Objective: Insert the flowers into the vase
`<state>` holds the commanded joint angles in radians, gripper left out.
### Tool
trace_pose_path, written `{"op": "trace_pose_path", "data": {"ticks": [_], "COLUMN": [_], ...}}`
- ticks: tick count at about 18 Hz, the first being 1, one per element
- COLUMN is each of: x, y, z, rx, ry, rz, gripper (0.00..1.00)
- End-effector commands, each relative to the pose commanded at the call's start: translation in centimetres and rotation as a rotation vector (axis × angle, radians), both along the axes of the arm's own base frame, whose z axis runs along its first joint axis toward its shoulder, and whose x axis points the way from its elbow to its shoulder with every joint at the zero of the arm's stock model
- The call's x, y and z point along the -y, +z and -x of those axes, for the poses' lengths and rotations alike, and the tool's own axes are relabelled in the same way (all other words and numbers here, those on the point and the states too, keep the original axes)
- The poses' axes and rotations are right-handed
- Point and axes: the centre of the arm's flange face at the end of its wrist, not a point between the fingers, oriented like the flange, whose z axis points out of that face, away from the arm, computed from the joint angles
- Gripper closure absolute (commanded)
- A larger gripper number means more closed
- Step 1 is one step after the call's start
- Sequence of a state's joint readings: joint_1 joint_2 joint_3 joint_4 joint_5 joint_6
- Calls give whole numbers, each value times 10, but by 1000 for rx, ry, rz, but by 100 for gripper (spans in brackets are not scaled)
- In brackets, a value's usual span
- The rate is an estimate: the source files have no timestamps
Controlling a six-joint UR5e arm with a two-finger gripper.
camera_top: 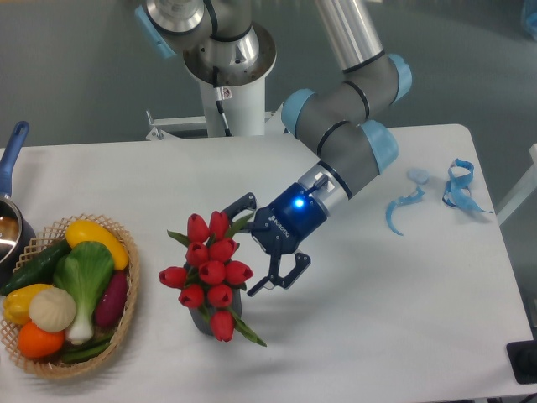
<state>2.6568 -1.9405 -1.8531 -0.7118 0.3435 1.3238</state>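
Basket (126, 315) w/ veg left; flowers (210, 273) hide vase (200, 320).

A white bench (361, 336) carries everything. At its left edge sits a woven basket (126, 315) filled with toy vegetables: a yellow pepper (99, 239) at the top, a dark green cucumber (33, 267) to its left, a leafy green cabbage (84, 277) in the middle, a purple eggplant (112, 300) on the right side, a white garlic bulb (52, 309) and an orange tomato (40, 340) toward the front. Behind the basket, at the frame's left border, a pot (10, 231) with a blue handle (10, 155) shows partly. Near the bench's far right corner lie several light blue strips (457, 186), curled and loose, with one curved piece (401, 210) apart from the rest.
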Motion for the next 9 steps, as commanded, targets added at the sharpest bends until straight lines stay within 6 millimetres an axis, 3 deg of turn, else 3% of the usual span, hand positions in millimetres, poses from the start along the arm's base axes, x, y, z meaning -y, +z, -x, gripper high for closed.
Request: {"op": "trace_pose_path", "data": {"ticks": [2, 6, 9], "x": [9, 29, 63], "y": [18, 42, 64], "z": [4, -7, 10], "rx": [-85, -234, -438], "ry": [29, 75, 182], "rz": [52, 173, 384], "gripper": [0, 0, 0]}}
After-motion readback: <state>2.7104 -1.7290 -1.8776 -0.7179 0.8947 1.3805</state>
